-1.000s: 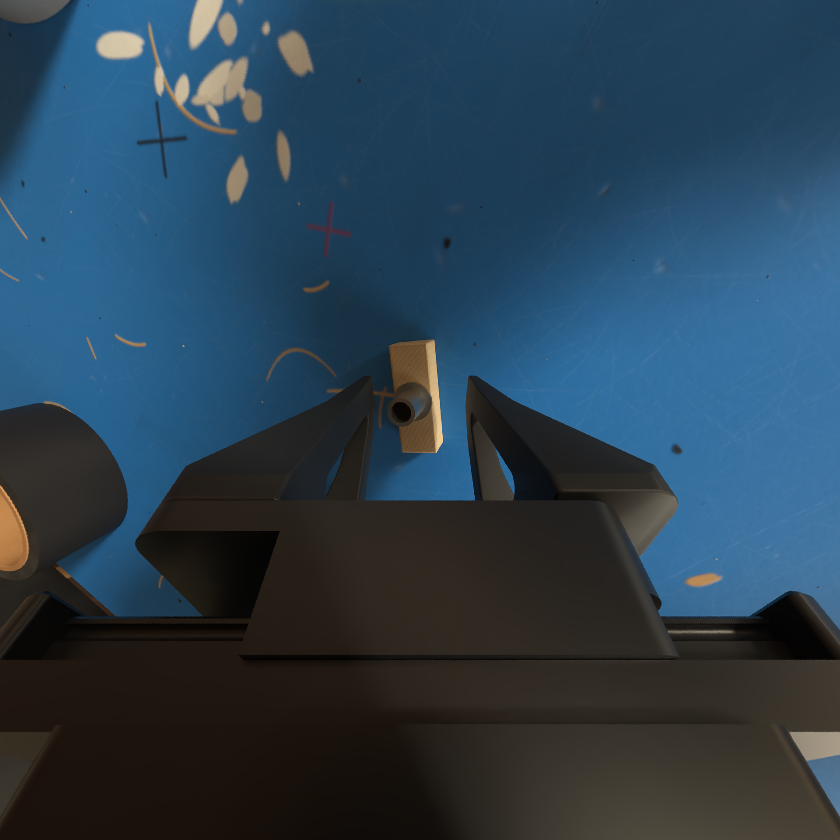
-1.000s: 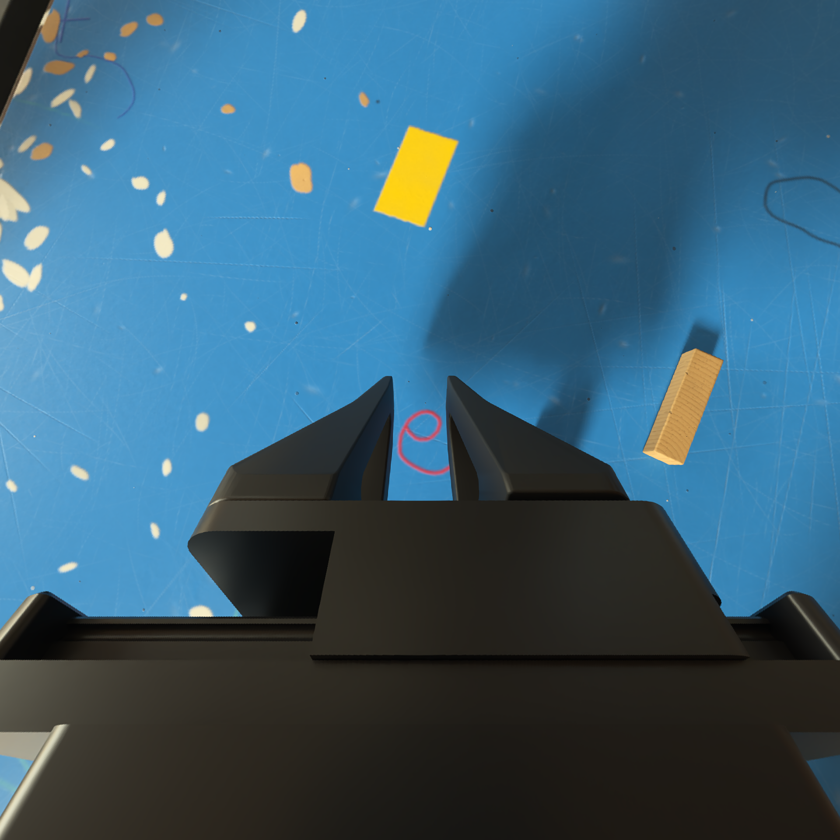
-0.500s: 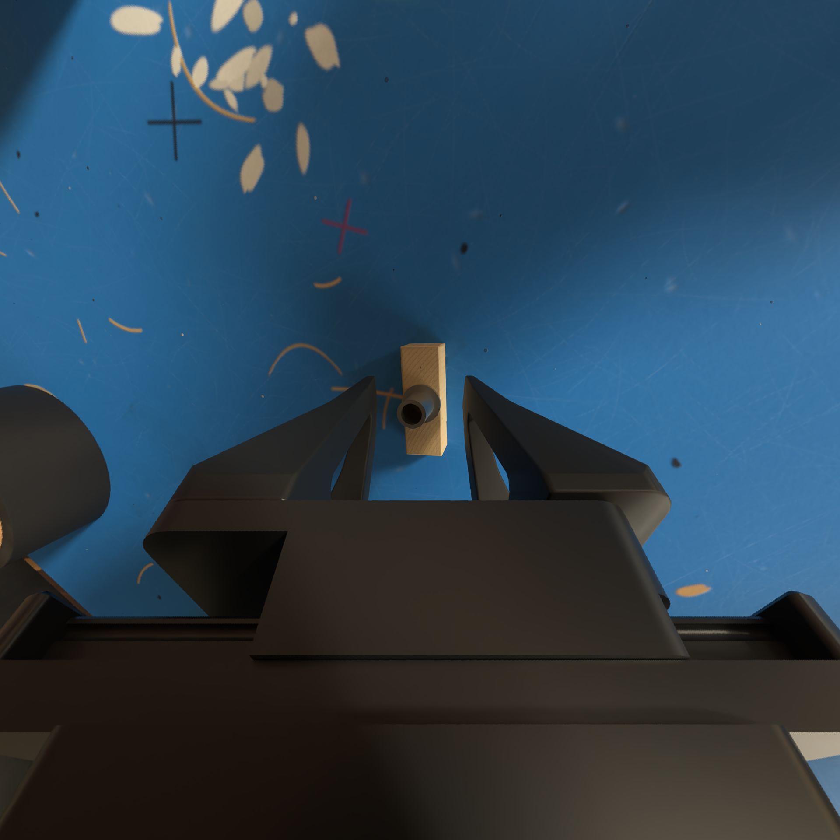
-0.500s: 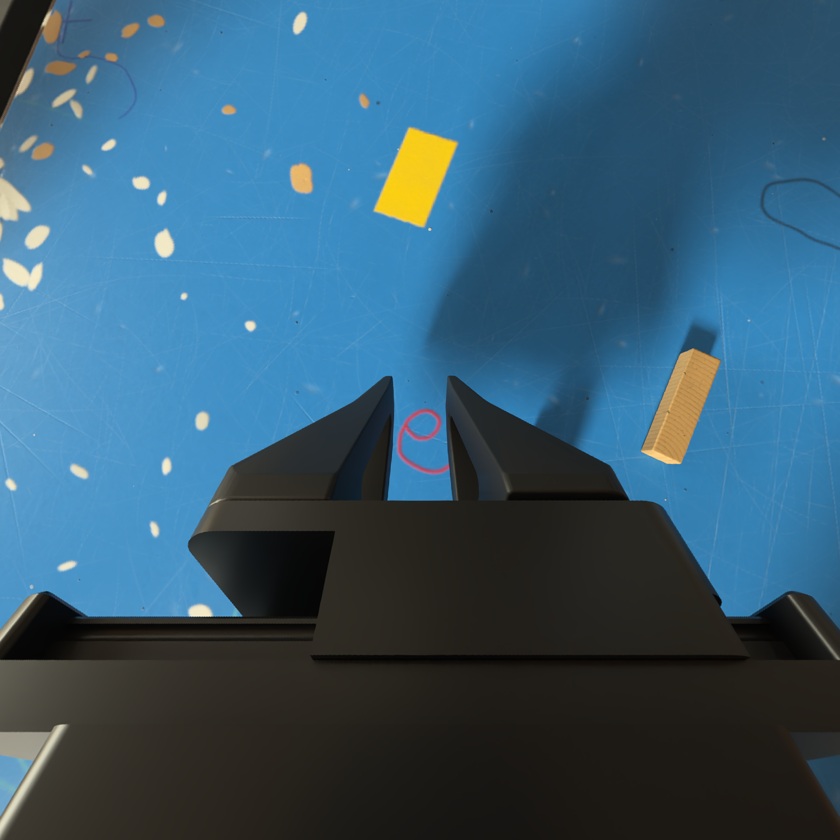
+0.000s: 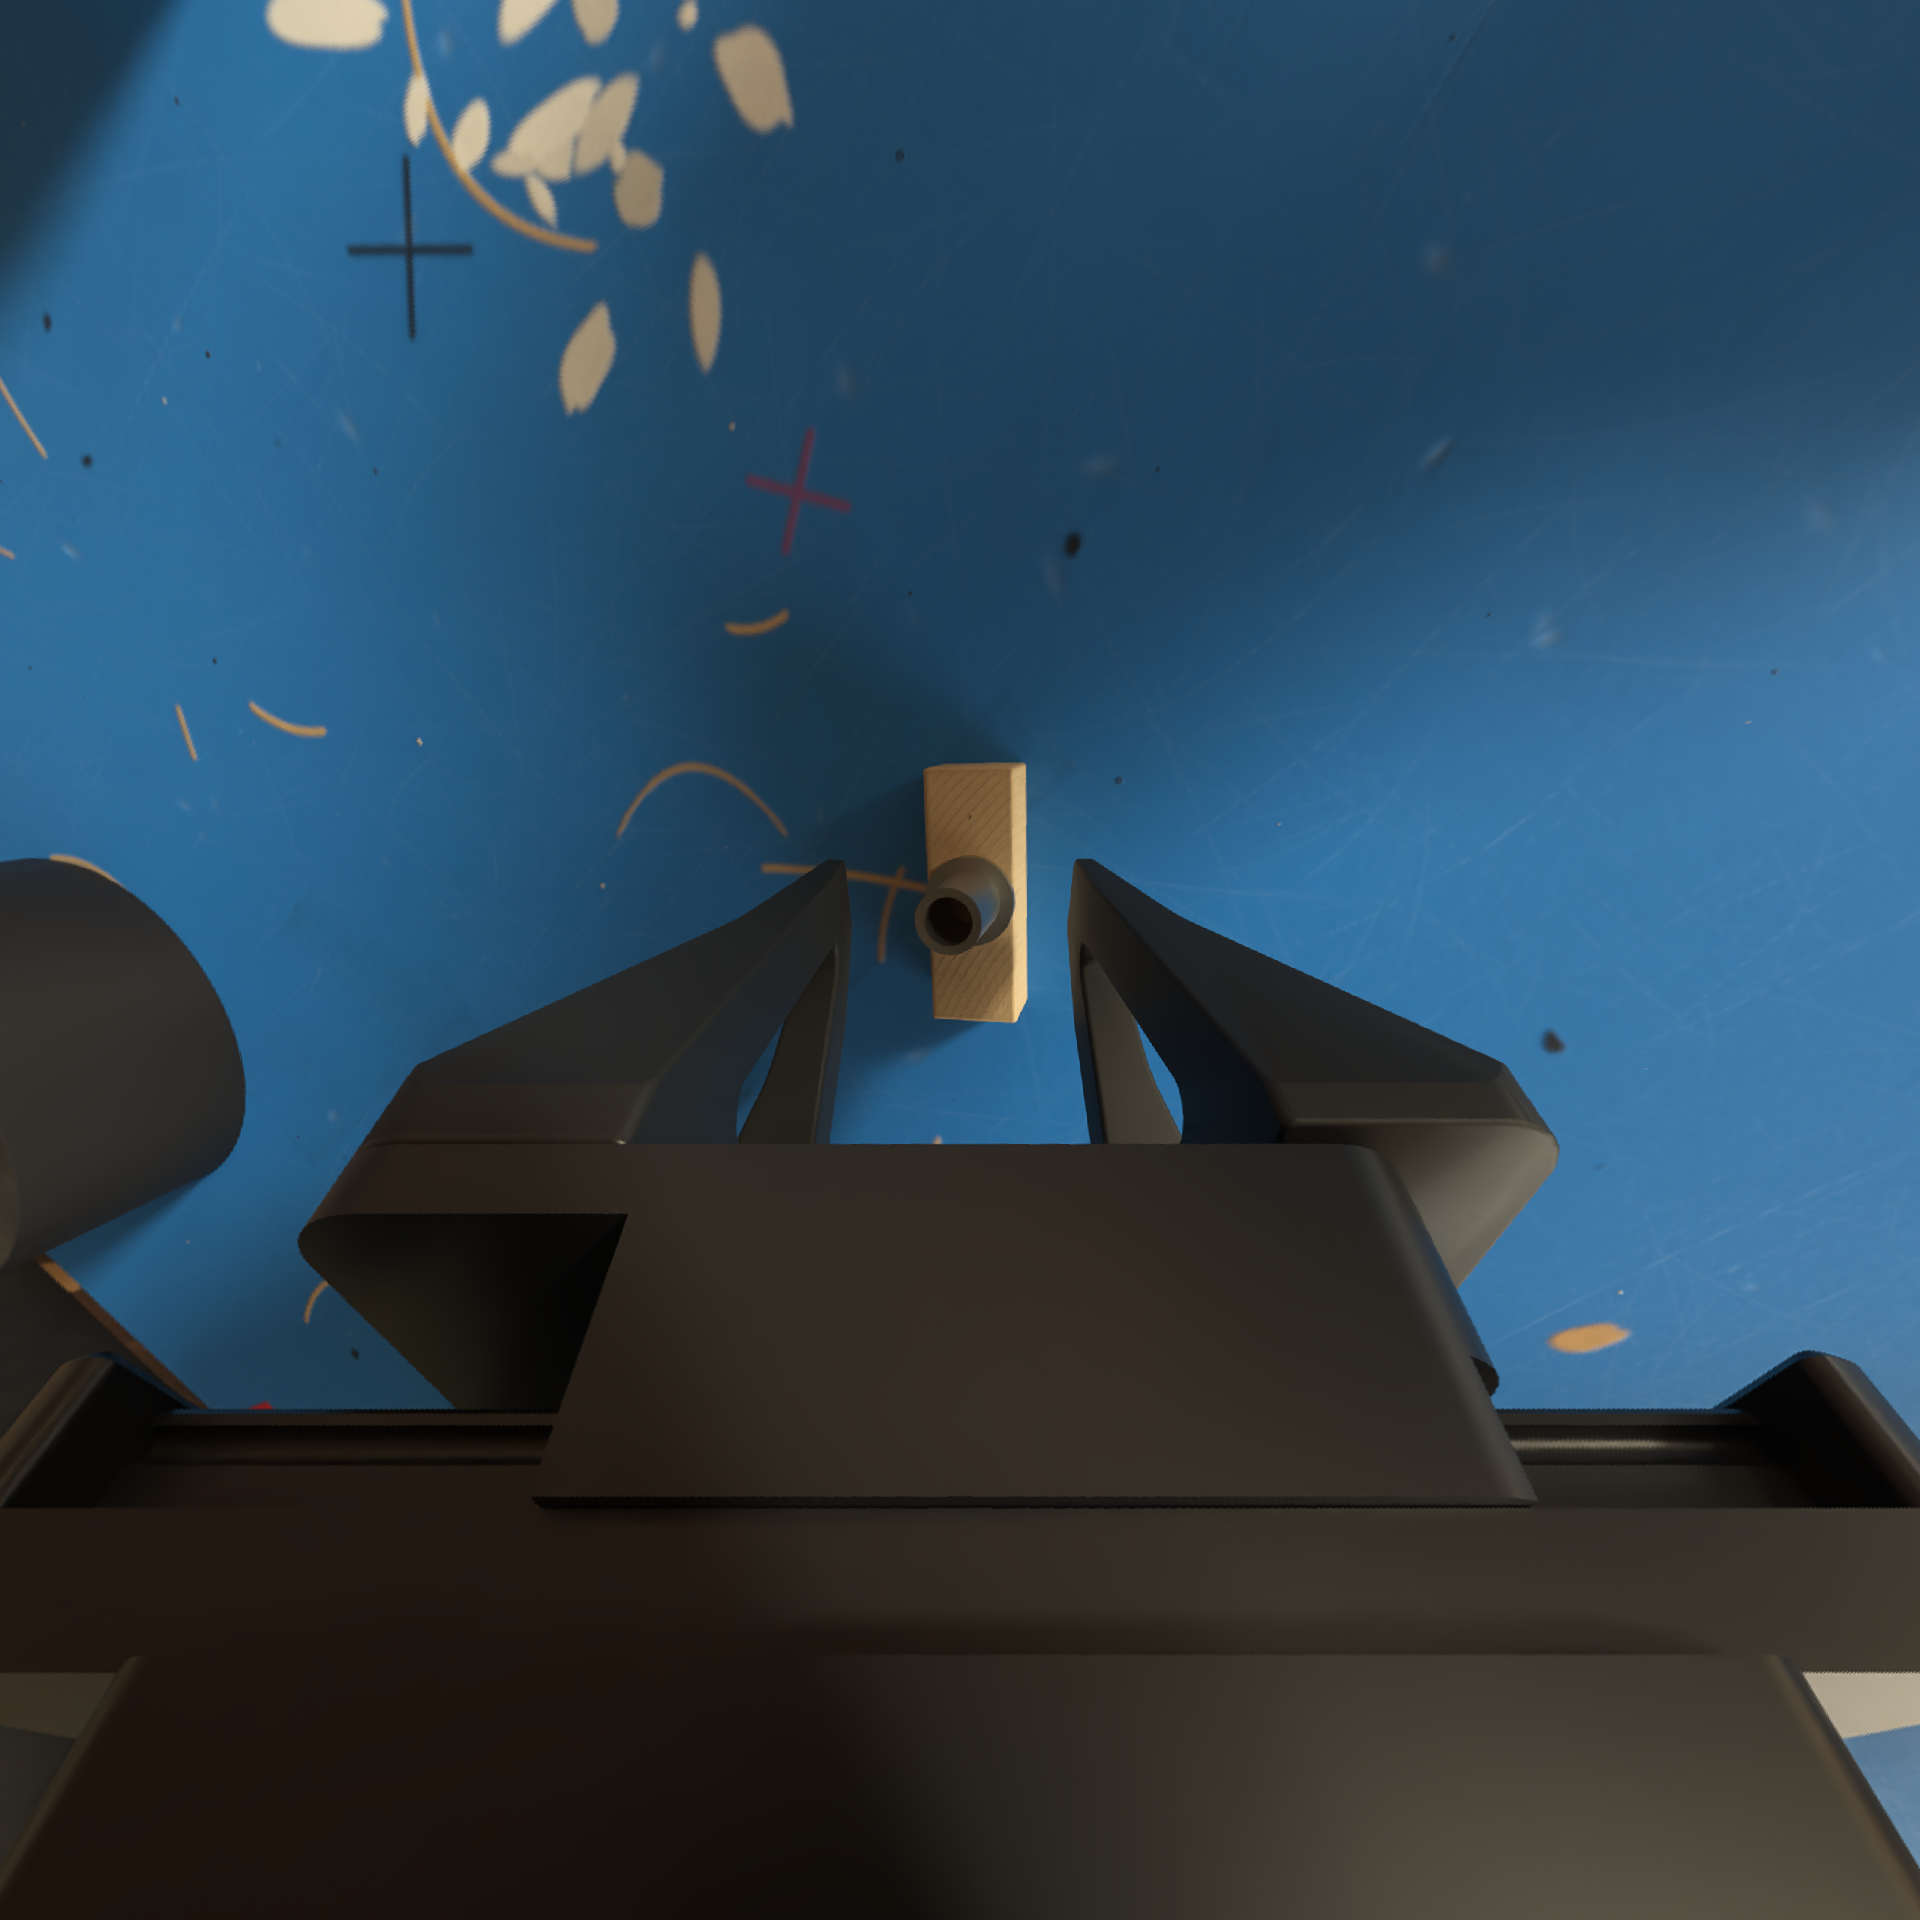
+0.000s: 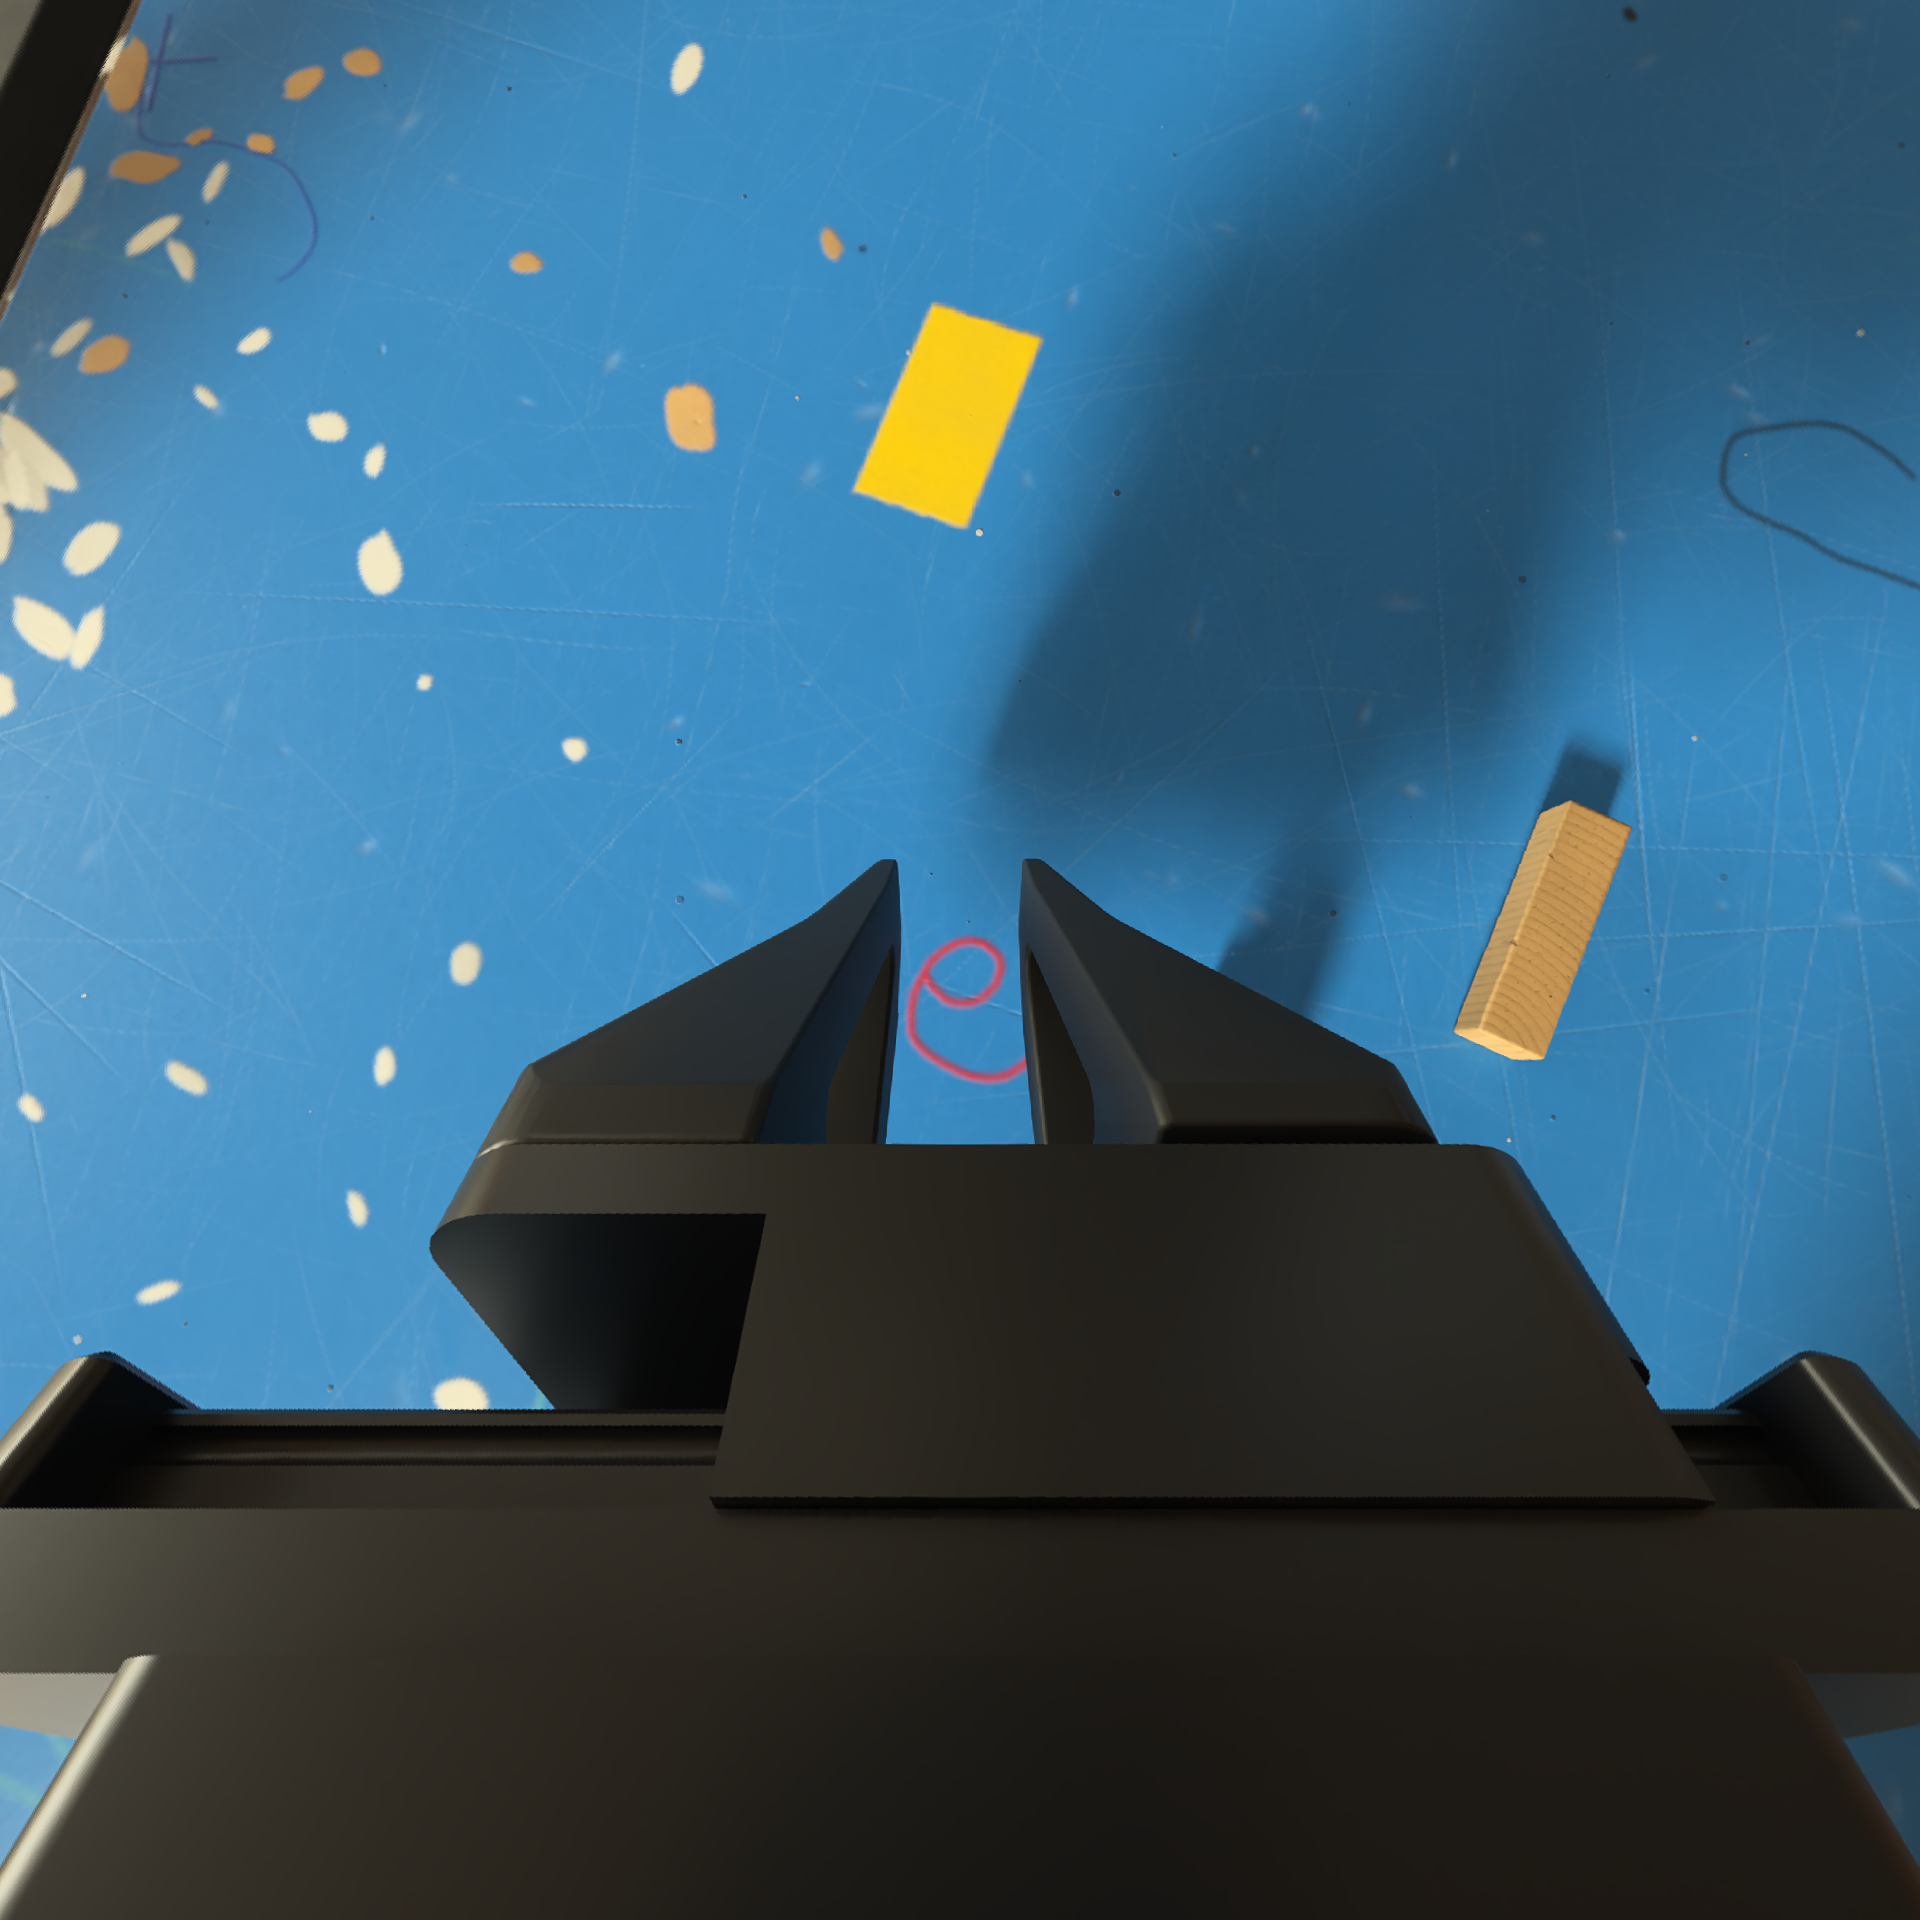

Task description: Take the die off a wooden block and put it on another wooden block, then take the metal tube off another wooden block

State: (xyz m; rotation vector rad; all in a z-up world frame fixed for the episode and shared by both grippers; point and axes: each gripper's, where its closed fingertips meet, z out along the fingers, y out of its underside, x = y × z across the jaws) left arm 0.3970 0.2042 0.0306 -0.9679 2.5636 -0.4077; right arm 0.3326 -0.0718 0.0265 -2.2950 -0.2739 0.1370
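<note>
In the left wrist view a small dark metal tube (image 5: 961, 914) stands upright on a pale wooden block (image 5: 975, 821) that lies on the blue table. My left gripper (image 5: 958, 868) is open and empty, hovering above them with one finger on either side of the tube. In the right wrist view my right gripper (image 6: 959, 862) is narrowly open and empty, above a red scribble on the table. A second wooden block (image 6: 1543, 930) lies to its right with nothing on it. The die is not in view.
A flat yellow rectangle (image 6: 948, 416) lies on the table ahead of the right gripper. A large dark rounded object (image 5: 104, 1039) stands at the left edge of the left wrist view. Pale flecks and pen marks cover the blue surface.
My left gripper has shifted slightly, so the tube and its block now sit more centred between the fingers. The right gripper has moved only very slightly.
</note>
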